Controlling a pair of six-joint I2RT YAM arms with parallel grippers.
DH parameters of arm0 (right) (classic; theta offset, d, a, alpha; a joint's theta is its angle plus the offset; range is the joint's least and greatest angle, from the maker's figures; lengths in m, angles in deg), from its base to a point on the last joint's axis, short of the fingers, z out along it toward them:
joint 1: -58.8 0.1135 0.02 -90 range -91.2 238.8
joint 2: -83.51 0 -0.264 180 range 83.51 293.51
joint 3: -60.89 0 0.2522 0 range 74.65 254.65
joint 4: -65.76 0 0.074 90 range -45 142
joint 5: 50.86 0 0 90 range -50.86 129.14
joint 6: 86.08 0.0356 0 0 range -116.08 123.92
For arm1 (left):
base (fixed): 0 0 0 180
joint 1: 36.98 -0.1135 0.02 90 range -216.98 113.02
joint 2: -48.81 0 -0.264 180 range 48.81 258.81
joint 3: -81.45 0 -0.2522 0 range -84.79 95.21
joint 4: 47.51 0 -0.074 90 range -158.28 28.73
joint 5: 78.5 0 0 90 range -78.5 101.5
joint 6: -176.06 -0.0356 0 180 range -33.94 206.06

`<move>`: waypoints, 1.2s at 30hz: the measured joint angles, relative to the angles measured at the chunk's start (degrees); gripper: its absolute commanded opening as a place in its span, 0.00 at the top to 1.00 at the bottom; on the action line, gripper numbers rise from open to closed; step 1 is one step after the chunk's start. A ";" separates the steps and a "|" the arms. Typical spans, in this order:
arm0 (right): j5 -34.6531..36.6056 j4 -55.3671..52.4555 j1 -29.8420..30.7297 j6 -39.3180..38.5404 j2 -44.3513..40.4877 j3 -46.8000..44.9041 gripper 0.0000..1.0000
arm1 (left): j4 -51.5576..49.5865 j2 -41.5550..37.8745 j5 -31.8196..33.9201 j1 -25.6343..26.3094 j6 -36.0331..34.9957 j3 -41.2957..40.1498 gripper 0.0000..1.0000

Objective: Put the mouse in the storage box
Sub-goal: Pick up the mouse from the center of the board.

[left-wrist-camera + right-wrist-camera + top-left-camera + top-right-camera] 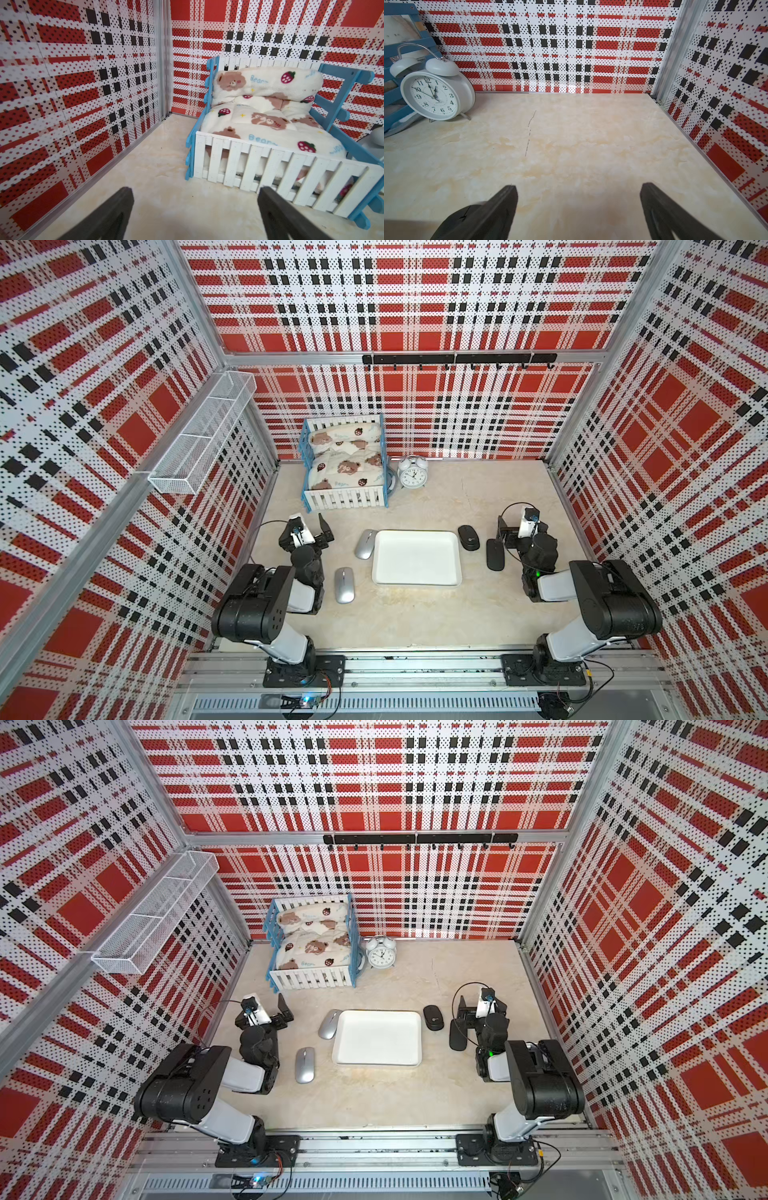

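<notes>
- White storage box (417, 558) sits flat on the marble-look counter (415, 614), right between the two claws, and all four mice lie outside it!
- Left claw (195, 193): jaws spread wide apart, only bare counter showing between them.
- Right claw (578, 189): same story, jaws wide apart over bare counter.
- Far silver mouse (365, 544) lies to the right of the left claw, snug against the box's left rim.
- Near silver mouse (344, 585) lies back behind the left claw, beside that arm and a little apart from the box.
- Far black mouse (468, 537) lies to the left of the right claw, just beside the box's right rim.
- Near black mouse (495, 554) lies closest to the right claw, just at its left side, apart from the box.
- Ahead of the left claw stands the blue-and-white crib (270, 124); ahead and to the left of the right claw, a white alarm clock (433, 93).
</notes>
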 measured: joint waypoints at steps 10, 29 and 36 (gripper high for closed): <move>0.00 0.00 0.00 0.00 0.00 0.00 0.00 | 0.00 0.00 -0.11 -0.02 0.00 0.00 0.01; 1.55 -40.59 2.05 5.29 -10.32 28.55 0.21 | -37.48 -11.37 5.68 6.99 2.32 28.76 0.01; -1.16 -67.17 15.37 5.81 -3.45 45.68 0.00 | -58.55 -5.92 4.85 25.99 2.58 52.09 0.04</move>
